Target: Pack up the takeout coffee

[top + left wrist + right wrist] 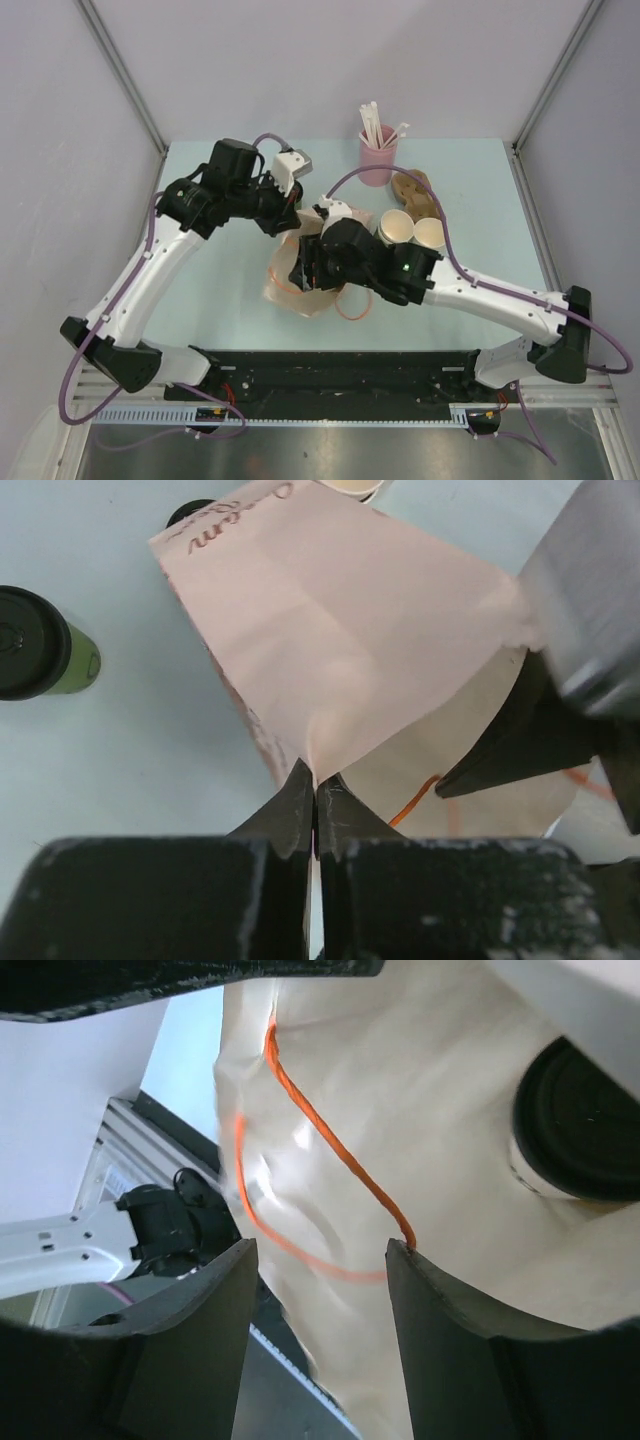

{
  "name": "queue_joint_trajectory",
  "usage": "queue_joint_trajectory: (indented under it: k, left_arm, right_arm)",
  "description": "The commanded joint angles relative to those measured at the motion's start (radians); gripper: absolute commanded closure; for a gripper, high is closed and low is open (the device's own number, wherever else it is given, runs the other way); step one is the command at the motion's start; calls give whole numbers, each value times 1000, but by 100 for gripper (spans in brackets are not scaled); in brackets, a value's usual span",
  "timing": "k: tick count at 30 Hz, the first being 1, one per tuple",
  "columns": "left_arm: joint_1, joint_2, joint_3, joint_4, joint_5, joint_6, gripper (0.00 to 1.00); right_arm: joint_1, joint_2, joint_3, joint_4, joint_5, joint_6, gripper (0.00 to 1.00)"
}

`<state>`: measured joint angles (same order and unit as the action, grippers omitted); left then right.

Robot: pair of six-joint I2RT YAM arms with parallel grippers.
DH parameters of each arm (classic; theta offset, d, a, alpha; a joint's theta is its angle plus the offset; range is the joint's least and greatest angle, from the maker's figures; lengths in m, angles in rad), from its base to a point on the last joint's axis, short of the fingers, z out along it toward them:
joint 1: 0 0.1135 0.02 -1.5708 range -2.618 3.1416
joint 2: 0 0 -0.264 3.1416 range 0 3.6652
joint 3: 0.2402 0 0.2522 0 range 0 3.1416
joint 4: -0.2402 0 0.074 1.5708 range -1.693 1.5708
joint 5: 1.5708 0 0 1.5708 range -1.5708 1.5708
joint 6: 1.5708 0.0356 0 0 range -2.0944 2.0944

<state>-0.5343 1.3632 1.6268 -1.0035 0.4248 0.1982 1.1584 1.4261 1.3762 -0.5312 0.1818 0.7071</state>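
Left hand [315, 780]: fingers closed, pinching the upper edge of the pink paper bag [350, 630]. Right hand [320, 1260]: fingers apart at the bag mouth, gripping nothing; the orange cord handle [300, 1110] ends at one fingertip. Green cup [78, 660], black lid fitted, is on the desk [130, 760] near the bag, outside it. A second black lid [580, 1120] lies against the bag; inside or outside cannot be told

The green cup [40, 645] is cut off by the picture's edge. The pink bag [340, 620] hides most of a black lid [195, 510] behind it.
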Motion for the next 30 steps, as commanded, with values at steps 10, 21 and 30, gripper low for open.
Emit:
queue_joint_trajectory:
  k: [10, 21, 30]
  left_arm:
    - [-145, -190, -62, 3, -194, -243, 100]
    - [-148, -256, -114, -40, -371, -301, 99]
    - [-113, -245, -134, -47, -340, -425, 100]
  right_arm:
    - [-38, -161, 11, -174, 65, 215, 41]
    - [-78, -118, 46, -119, 4, 350, 26]
    - [-29, 177, 459, -599, 149, 607, 51]
